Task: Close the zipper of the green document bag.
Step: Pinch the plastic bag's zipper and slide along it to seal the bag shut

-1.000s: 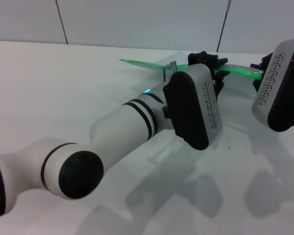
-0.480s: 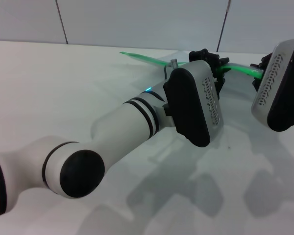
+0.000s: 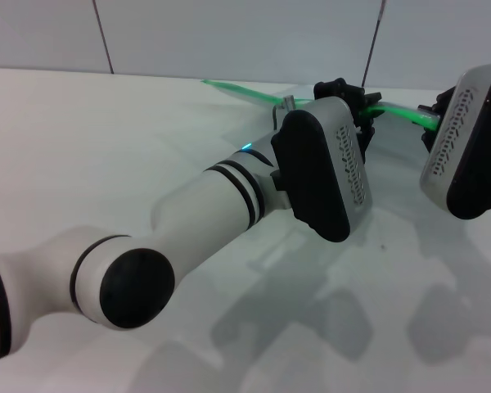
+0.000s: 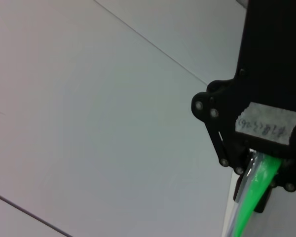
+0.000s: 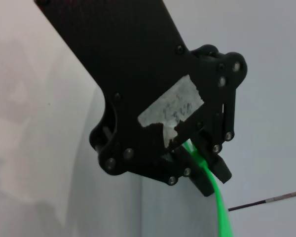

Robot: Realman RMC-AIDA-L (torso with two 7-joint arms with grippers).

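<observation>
Our wrist views are showing both pincers around the zipper (image 3: 254, 92): left pincer (image 4: 259, 170), right pincer (image 5: 200, 165). From the head, our left arm (image 3: 229, 205) is hiding the green document bag, lifted above the tabletop (image 3: 106, 139).

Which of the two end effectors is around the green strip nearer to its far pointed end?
The left end effector: it is still closing around the zipper mid-strip; the right end effector holds the other end.

A bare lab bench: plain white table (image 3: 106, 131) before grey wall panels (image 3: 229, 37).
</observation>
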